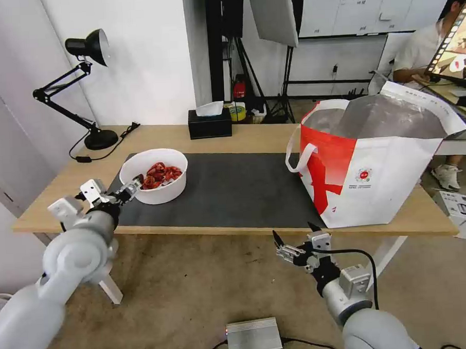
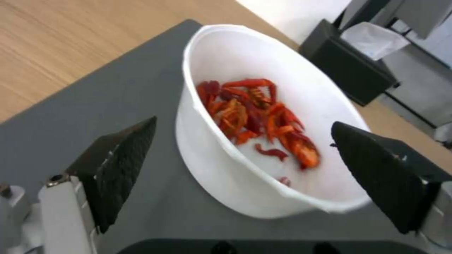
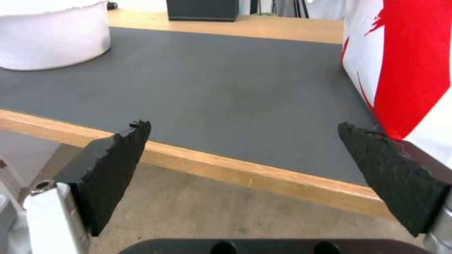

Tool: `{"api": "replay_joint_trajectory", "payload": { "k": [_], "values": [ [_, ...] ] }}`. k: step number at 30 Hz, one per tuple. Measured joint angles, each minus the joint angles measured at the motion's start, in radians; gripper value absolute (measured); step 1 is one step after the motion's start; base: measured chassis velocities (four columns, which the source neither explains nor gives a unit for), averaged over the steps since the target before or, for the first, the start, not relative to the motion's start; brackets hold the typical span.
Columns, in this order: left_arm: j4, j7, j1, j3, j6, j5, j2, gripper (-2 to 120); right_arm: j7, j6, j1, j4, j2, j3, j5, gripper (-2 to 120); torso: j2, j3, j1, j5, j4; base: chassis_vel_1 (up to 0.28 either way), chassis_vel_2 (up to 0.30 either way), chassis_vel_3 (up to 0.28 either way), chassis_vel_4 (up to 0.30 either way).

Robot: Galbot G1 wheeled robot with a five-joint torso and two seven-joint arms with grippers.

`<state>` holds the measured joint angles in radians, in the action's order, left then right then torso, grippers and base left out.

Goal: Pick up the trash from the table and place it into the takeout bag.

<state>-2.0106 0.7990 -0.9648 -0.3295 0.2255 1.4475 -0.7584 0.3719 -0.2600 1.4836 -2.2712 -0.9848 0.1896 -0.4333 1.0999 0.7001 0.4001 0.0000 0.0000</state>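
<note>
Light-wood table (image 1: 252, 135), matt grey mat (image 1: 233, 190)

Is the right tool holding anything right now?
No, the right tool hangs open and empty in front of the table edge.

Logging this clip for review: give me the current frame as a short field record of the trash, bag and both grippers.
trash: white bowl of red shells, on the dark grey mat
takeout bag: takeout bag upright at the table's right end, mouth open
left gripper: left gripper open, fingers either side of the bowl's near rim
right gripper: right gripper open, in front of the table's front edge near the bag
</note>
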Motion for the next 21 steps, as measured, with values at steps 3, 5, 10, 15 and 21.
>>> {"api": "replay_joint_trajectory", "payload": {
  "k": [3,5,10,15,21],
  "values": [
    [0.023,0.000,0.018,0.012,0.005,0.001,0.006,100,0.000,0.000,0.000,0.000,0.000,0.000,0.000,100,0.000,0.000,0.000,0.0000,0.0000,0.000,0.000,0.000,0.000],
    [0.039,-0.001,0.029,0.019,0.007,0.001,0.009,100,0.000,0.000,0.000,0.000,0.000,0.000,0.000,100,0.000,0.000,0.000,-0.0001,0.0000,0.000,0.000,0.000,0.000],
    [0.085,-0.011,0.059,0.035,0.011,0.000,0.016,100,0.000,0.000,0.000,0.000,0.000,0.000,0.000,100,0.000,0.000,0.000,-0.0001,0.0002,0.000,0.000,0.000,0.000],
    [0.124,-0.074,0.090,0.062,0.013,-0.013,0.019,100,0.000,0.000,0.000,0.000,0.000,0.000,0.000,100,0.000,0.000,0.000,0.0000,0.0000,0.000,0.000,0.000,0.000],
    [0.175,-0.123,0.133,0.117,0.020,-0.045,0.021,100,0.000,0.000,0.000,0.000,0.000,0.000,0.000,100,0.000,0.000,0.000,-0.0001,0.0001,0.000,0.000,0.000,0.000]
  ]
}}
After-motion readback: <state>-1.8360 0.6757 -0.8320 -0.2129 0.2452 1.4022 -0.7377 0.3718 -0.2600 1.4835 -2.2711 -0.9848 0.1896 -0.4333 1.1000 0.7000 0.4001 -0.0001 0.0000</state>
